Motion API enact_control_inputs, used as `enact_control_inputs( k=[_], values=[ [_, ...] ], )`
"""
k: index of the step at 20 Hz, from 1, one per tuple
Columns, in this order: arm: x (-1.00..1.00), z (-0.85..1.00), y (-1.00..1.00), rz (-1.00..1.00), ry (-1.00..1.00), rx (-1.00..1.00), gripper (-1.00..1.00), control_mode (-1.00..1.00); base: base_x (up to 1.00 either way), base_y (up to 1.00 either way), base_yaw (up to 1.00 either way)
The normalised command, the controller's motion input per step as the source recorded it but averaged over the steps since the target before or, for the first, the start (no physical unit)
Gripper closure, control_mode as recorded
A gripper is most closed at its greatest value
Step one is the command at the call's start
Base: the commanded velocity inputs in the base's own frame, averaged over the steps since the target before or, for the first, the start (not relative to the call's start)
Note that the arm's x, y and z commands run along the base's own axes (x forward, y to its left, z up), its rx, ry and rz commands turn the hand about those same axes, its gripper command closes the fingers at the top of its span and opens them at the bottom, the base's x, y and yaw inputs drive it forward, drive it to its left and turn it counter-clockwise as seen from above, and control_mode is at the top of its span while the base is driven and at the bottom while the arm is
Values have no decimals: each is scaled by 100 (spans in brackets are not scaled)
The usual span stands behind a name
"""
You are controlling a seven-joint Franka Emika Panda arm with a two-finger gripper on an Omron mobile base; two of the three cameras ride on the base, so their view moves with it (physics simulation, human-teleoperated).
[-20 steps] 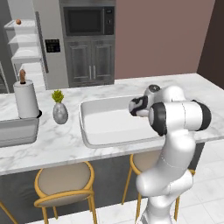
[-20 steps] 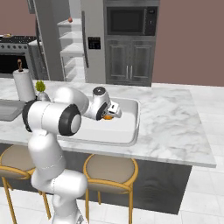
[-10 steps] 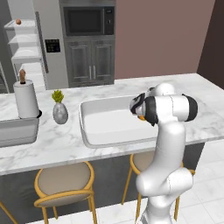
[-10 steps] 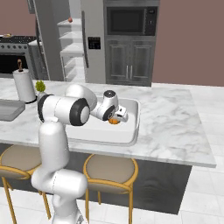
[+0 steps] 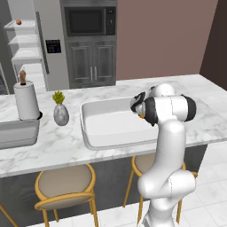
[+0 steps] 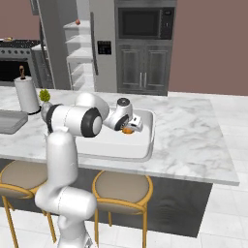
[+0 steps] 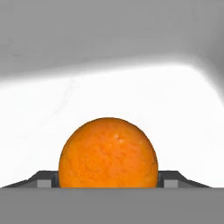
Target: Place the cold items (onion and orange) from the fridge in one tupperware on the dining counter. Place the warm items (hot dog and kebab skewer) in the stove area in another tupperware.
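Held item: we read the round orange fruit (image 7: 108, 152) as clamped between the two dark fingertips (image 7: 43, 180) of the pincer (image 6: 130, 127).
Landmark: large white rectangular tupperware tub (image 5: 103, 128) on the white marble counter (image 5: 53, 146).
Key relation: orange sits over the tub's right end, inside its rim, floor directly below.
Axis: round, none.
Coming move, our judgement: lower, then release.

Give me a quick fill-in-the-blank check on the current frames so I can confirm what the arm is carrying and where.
1. The gripper is shut on the ____.
2. The gripper hangs over the white ____ on the counter.
3. The paper towel roll stands ____.
4. The small vase holds a ____ plant.

Missing words: orange; tupperware; upright; green
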Motion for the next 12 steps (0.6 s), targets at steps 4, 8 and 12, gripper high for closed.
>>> enact_control_inputs(
  k=[4, 8, 12],
  values=[
    [0, 18, 1, -4, -11, 0, -100, -100, 0, 0, 0],
    [-6, 36, 19, -2, -9, 0, -100, -100, 0, 0, 0],
    [-31, 42, 20, 0, 0, 0, -100, -100, 0, 0, 0]
  ],
)
